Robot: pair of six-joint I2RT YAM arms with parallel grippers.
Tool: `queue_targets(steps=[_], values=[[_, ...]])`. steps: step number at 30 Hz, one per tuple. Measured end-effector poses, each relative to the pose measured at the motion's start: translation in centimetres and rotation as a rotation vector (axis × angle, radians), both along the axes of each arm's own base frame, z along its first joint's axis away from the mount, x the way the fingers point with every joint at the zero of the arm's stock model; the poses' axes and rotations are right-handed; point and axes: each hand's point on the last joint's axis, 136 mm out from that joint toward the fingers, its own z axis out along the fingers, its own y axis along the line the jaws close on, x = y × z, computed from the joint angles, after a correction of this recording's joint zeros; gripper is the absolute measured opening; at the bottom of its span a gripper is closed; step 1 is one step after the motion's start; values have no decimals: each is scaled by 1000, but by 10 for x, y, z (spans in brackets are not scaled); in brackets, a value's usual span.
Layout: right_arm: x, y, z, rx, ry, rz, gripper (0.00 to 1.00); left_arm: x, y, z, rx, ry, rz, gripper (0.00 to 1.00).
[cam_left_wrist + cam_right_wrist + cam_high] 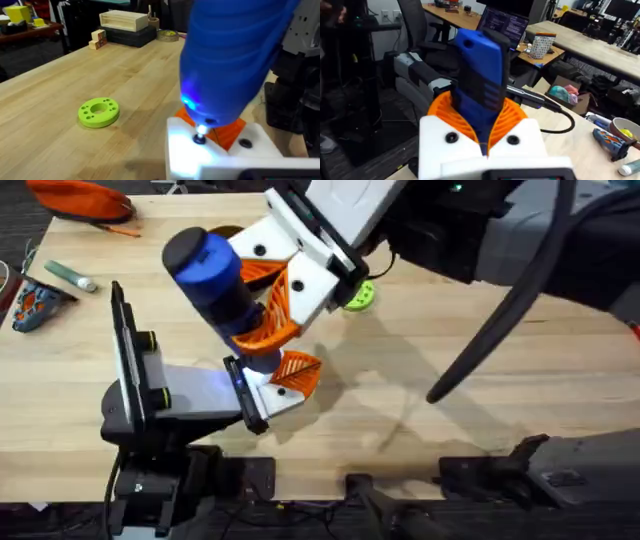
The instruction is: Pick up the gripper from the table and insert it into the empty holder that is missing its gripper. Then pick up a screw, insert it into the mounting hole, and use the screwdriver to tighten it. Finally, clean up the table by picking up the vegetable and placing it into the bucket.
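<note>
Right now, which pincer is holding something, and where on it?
The right pincer clamps the blue screwdriver around its lower body, orange pads on both sides, tip down on the white holder. The left pincer's grip cannot be told.

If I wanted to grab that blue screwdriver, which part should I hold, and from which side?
Hold the screwdriver by its thick round barrel, about midway, pinched from two opposite sides, as the right gripper does with its orange pads. It stands tip-down on the screw in the white holder, so a sideways grip probably keeps the tip free.
</note>
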Motion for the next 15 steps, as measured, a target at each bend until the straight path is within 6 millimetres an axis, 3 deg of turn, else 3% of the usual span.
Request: queue_targets(steps=[15], values=[[6, -3, -3, 17, -7, 15, 8, 0, 0, 0, 0, 1, -2, 15]])
